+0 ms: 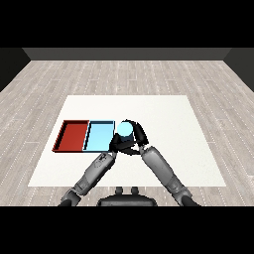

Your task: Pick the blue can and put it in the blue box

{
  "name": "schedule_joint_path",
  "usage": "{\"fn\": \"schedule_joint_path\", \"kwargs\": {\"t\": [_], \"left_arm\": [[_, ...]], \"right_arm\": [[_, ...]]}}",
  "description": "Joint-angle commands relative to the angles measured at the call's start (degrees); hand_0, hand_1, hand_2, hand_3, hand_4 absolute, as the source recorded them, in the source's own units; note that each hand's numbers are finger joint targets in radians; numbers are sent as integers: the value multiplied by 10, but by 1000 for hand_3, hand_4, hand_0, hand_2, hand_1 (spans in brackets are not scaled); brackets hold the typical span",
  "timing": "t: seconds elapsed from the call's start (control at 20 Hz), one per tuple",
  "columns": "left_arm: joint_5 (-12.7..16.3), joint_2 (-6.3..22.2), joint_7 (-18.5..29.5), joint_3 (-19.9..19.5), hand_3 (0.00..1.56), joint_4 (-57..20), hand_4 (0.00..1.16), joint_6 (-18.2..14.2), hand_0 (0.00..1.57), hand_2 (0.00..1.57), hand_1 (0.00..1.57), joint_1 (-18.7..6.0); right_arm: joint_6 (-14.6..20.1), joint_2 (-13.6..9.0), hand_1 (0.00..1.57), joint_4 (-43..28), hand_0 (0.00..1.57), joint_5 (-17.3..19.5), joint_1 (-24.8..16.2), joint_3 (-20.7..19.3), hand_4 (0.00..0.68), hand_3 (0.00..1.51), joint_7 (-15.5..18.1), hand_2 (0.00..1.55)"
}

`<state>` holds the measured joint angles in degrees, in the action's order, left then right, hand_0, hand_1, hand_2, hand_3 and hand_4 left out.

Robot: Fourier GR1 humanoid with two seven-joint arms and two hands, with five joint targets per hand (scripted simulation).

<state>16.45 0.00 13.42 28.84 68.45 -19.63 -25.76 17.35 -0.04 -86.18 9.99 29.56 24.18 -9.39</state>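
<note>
The blue can [124, 130] shows its pale blue top just past the right edge of the light blue tray [98, 135]. My right hand [139, 135] is curled round the can from the right and behind. My left hand [116, 144] sits close below and left of the can, at the blue tray's lower right corner. There its black shape merges with the right hand. The can's sides are mostly hidden by the hands.
A red tray [72, 135] lies directly left of the blue tray, sharing a side with it. Both trays lie on the left half of the white table [168, 124]. The two forearms meet in a V near the middle of the table.
</note>
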Motion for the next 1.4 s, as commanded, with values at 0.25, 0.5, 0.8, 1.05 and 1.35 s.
{"fn": "schedule_joint_path", "kwargs": {"t": [0.25,0.5,0.8,1.05,1.35], "left_arm": [[21,0,-9,17,1230,34,1059,-46,1109,1263,1109,25],[9,0,-13,-19,1499,-12,1151,-36,1571,1571,1571,-14],[30,0,34,2,1483,-40,1140,-85,1571,1565,1571,-16],[15,0,48,-1,1488,-25,1128,-92,1571,1571,1571,0],[42,0,75,-3,1489,-80,1127,-94,1571,1571,1571,-44]], "right_arm": [[24,0,1566,-40,1566,-8,-65,60,570,1378,14,1465],[-8,0,1484,-22,1484,-15,-29,5,557,1384,6,1458],[7,0,1473,2,1473,-47,-12,-1,480,1346,10,1421],[-14,0,0,-9,0,-48,-26,-5,0,0,15,0],[-4,0,0,26,0,-52,14,-9,0,0,18,0]]}}
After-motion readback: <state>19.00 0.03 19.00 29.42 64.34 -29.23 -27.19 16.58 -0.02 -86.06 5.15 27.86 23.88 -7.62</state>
